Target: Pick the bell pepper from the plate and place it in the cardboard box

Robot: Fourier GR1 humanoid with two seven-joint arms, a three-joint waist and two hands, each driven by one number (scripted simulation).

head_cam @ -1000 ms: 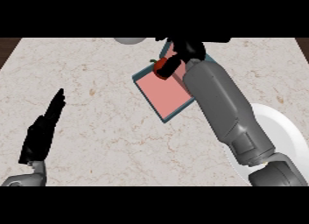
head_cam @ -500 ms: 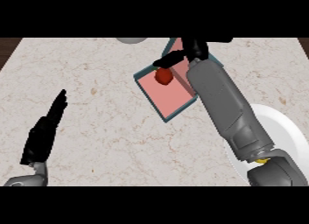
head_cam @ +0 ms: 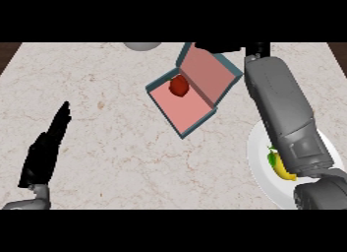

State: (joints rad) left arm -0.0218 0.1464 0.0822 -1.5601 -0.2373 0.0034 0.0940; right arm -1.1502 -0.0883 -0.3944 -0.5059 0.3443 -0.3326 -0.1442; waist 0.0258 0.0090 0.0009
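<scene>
Red and glossy, the bell pepper [head_cam: 179, 85] is lying inside the cardboard box [head_cam: 194, 110], on its pink floor toward the far end, close to the raised flap. Nothing is touching it. The box, pink within and edged in dark teal, is sitting tilted on the marble counter [head_cam: 118, 128], its open lid leaning up at the far right side.

Reaching out over the right part of the counter is the robot's grey right forearm, running from the near right corner to the far edge. The right hand [head_cam: 257, 48] is showing only as a dark shape at the far edge, just beyond the box's lid, partly cut off by the frame; whether its fingers are spread or curled cannot be told, and it is holding nothing that can be seen.

Under that forearm a white plate [head_cam: 259, 162] is sitting at the near right, and a yellow fruit with a green tip [head_cam: 280, 166] is lying on it, partly hidden by the arm.

At the near left, the left hand [head_cam: 45, 147] is resting with its fingers straight and pointing away toward the far side, holding nothing.

A grey rounded object [head_cam: 142, 46] is peeking in at the far edge, left of the box.
</scene>
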